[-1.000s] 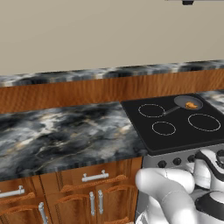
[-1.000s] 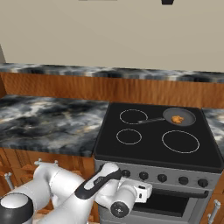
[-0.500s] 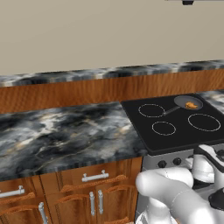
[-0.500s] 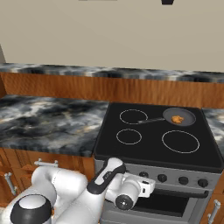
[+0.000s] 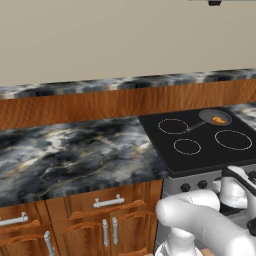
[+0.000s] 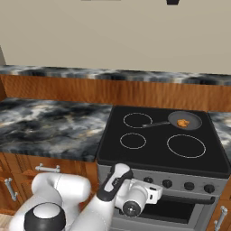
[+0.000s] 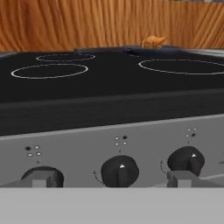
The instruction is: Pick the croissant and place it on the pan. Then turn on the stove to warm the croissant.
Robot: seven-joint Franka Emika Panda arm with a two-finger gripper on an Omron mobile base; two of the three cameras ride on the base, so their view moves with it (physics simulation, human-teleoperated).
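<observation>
Right base view gives you the small golden-brown croissant (image 6: 182,122) lying in the round dark grey frying pan (image 6: 185,120) on the far right burner of the black glass stove (image 6: 158,142); the pan's thin handle points left. Hand view catches just the croissant's top over the cooktop edge. Your jaws stand wide open before the round black knobs (image 7: 120,170), holding nothing.

The stove (image 5: 210,145) runs off the left base view's right edge; its knobs (image 6: 167,183) show white pointer marks.
</observation>
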